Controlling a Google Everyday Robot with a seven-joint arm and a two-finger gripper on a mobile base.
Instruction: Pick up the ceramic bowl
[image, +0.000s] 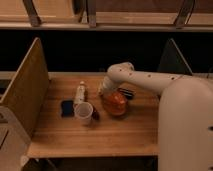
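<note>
Here gripper (106, 91) at ceramic bowl's (116, 103) left rim, tips hidden; grip cannot be told; bowl tilted.

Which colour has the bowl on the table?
Orange, glossy: the bowl in the camera view, with the gripper at its rim.

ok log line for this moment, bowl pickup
phase: grasp/lift | gripper: at bowl's left rim | bowl: tilted, mid-table | cup: left of bowl, upright
</note>
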